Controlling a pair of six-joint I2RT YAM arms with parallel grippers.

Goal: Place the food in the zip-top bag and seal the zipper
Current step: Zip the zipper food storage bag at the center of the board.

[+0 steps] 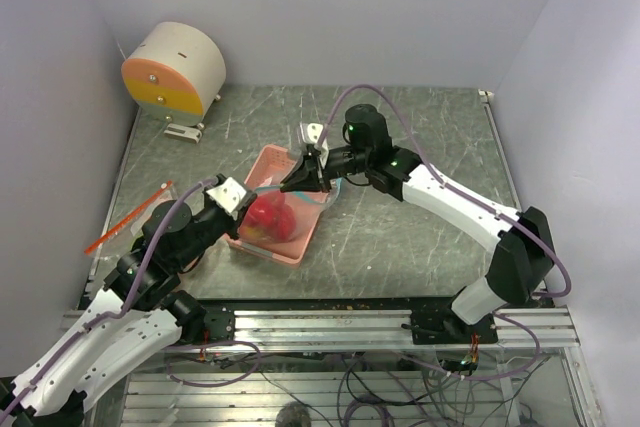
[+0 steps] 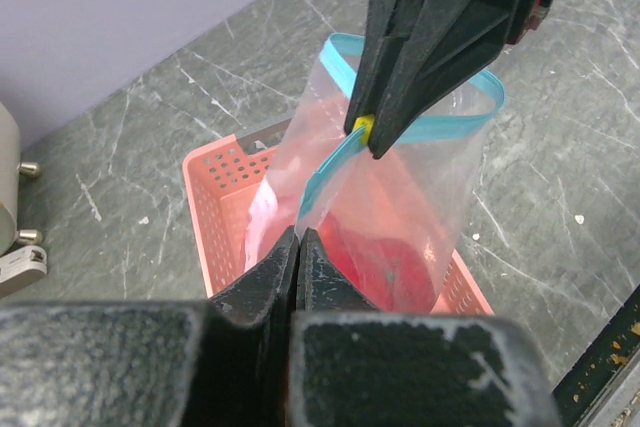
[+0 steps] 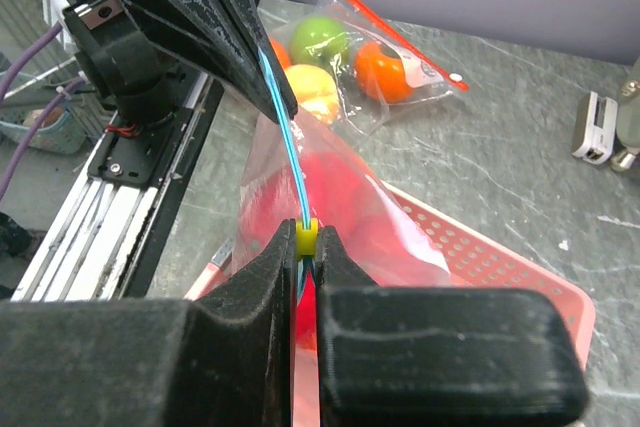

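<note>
Quick rundown, nearest first. Down by my left arm, at about 9 o'clock from the pink basket (image 2: 212, 197) and close to the left edge of the table (image 1: 420, 237), a second bag (image 3: 350, 89) lies flat. It's clear with a red strip, and inside are a green apple (image 3: 318, 39), an orange (image 3: 382, 65) and a yellow-orange fruit (image 3: 313, 89), all bunched up against each other. Next out, my left gripper (image 2: 298, 239) comes at the basket from roughly 8 o'clock and is pinched tight on the near end of the zipper (image 2: 335, 162). From those fingers the teal strip runs up and away as one taut line to a little yellow slider (image 3: 307, 237). That's where my right gripper (image 3: 308, 247) is clamped on the zipper, jaws together with the slider showing right at the tips; that arm reaches in from about 2 o'clock. Past the slider the strip splits into an open loop, so the far part of the mouth is gaping. The zip-top bag (image 2: 420, 197) hangs from the two grips with its bottom down inside the basket. The red apples (image 2: 385, 272) sit low in it, but I can't count them through the crinkly plastic. The basket itself sits about mid-table, between my two arms. Farthest out, at 11 o'clock in the back left corner, there's a round drum (image 1: 175, 69), beige with an orange face, well apart from everything else.
</note>
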